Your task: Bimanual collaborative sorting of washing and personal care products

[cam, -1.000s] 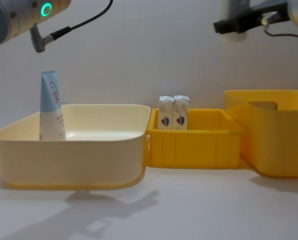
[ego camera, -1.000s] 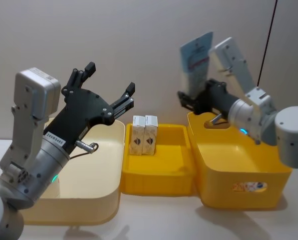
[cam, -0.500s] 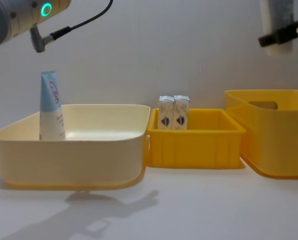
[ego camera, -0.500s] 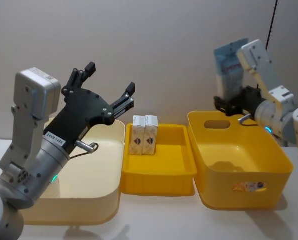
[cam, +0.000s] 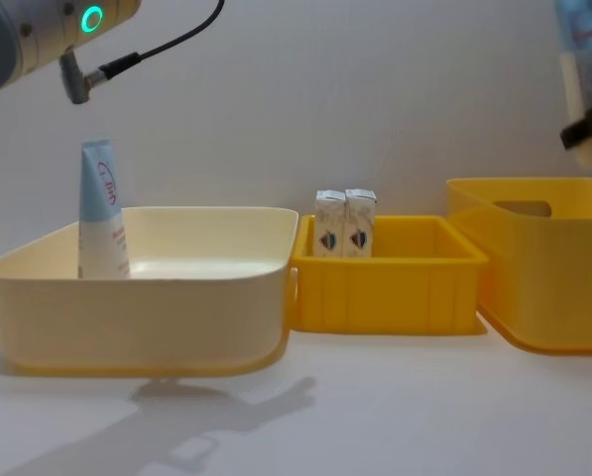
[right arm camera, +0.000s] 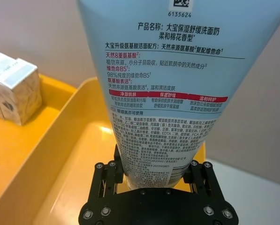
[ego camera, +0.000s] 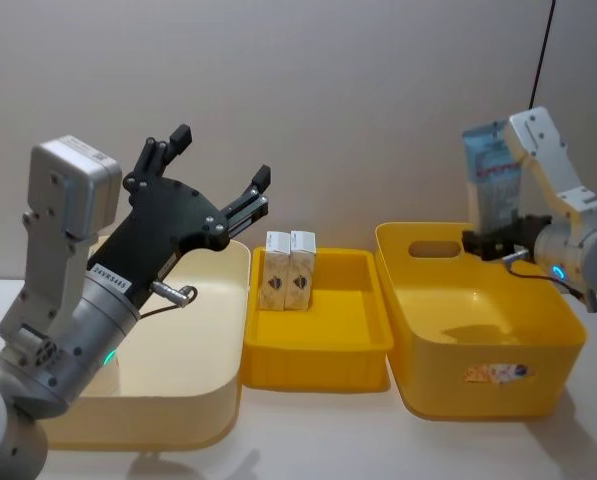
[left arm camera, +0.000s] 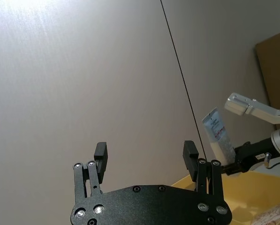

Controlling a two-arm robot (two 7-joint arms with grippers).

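My right gripper [ego camera: 489,243] is shut on the base of a pale-blue-and-white tube [ego camera: 493,183], held upright above the far right part of the deep yellow bin [ego camera: 478,372]. The right wrist view shows that tube [right arm camera: 163,84] clamped between the fingers of the gripper [right arm camera: 154,173]. My left gripper [ego camera: 223,160] hangs open and empty, raised over the cream bin [ego camera: 148,425]. A second tube [cam: 99,208] stands upright in the cream bin [cam: 137,307]. Two small white cartons [ego camera: 289,270] stand side by side at the back of the shallow yellow tray [ego camera: 318,362].
The three containers sit in a row on the white table, cream bin left, tray [cam: 385,293] middle, deep bin [cam: 543,288] right. A plain wall stands close behind them. Bare table lies in front.
My right gripper has carried the tube to the right and lower, from near the tray's side of the deep bin to its far right. The left arm has stayed still.
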